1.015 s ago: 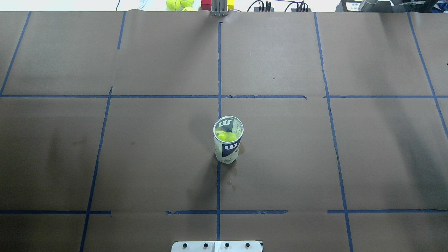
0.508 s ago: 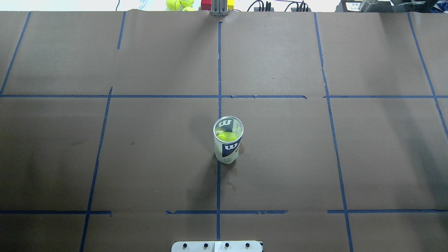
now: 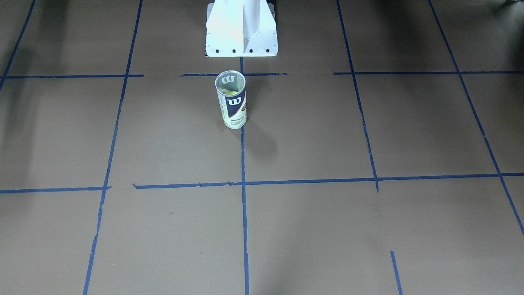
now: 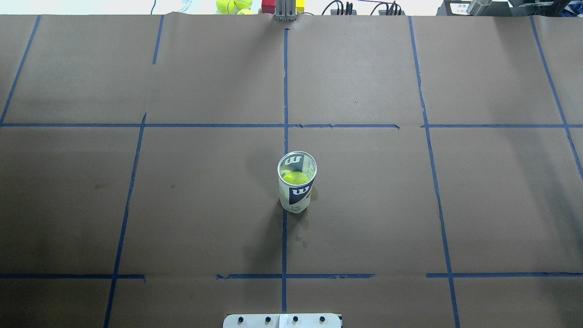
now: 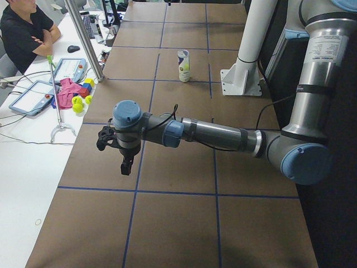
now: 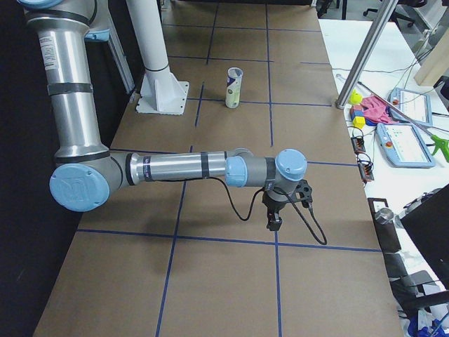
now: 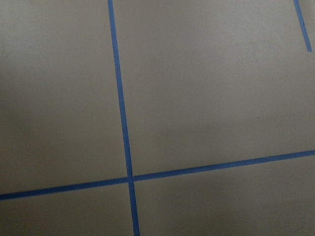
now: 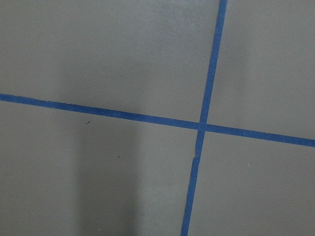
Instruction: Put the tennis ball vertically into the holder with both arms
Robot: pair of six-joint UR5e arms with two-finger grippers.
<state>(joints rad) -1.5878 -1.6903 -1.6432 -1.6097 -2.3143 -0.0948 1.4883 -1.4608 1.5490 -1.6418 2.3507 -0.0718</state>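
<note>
The holder [image 4: 297,182], a clear can with a navy-and-white Wilson label, stands upright at the table's middle on the centre tape line. It also shows in the front view [image 3: 231,100] and both side views [image 5: 183,66] [image 6: 233,88]. The tennis ball [image 4: 295,177] lies inside it, seen through the open mouth [image 3: 232,93]. My left gripper [image 5: 127,166] hangs over the table's left end, far from the can. My right gripper [image 6: 273,223] hangs over the right end. I cannot tell whether either is open or shut. Both wrist views show only brown paper and blue tape.
Spare tennis balls [image 4: 230,5] and red and yellow blocks [image 4: 268,5] lie beyond the far edge. The white pedestal base [image 3: 241,28] stands at the near edge. A seated operator [image 5: 22,28], tablets and cables are at the side desk.
</note>
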